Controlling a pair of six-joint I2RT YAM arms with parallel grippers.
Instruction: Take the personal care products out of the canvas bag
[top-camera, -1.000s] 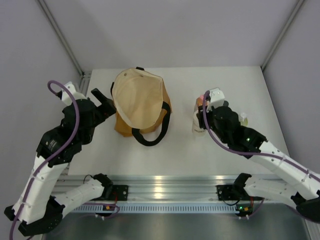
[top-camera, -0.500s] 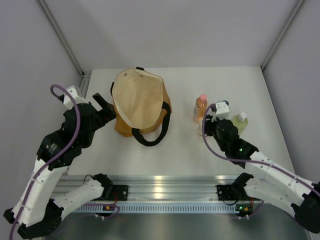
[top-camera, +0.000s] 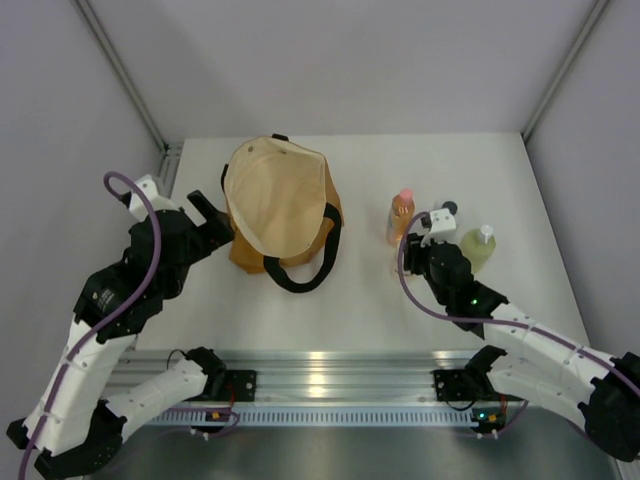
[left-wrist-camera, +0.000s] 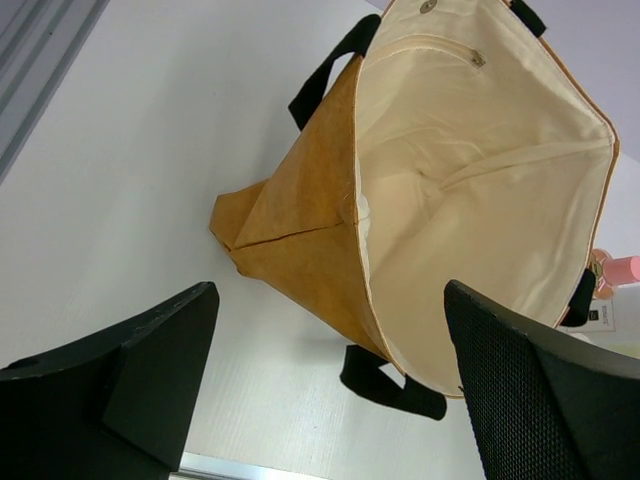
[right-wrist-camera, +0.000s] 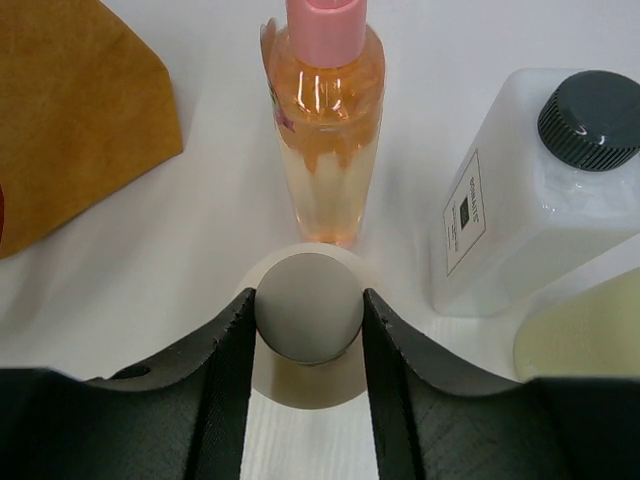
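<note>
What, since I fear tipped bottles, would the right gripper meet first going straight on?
Probably the amber bottle with the pink cap, standing just beyond the cream jar held in the right gripper; how near they are is unclear.

On the counter (top-camera: 350, 300), the canvas bag (top-camera: 285, 205) lies left of centre, with the left tool (top-camera: 210, 208) just beside its left side. To the bag's right stand the slim bottle (top-camera: 400, 217), then the flat-sided bottle (right-wrist-camera: 510, 220), with the rounded bottle (top-camera: 478, 246) farthest right. The jar (right-wrist-camera: 308, 320) sits just before the slim bottle, perhaps touching it, between the right tool's (right-wrist-camera: 310, 305) fingers.
</note>
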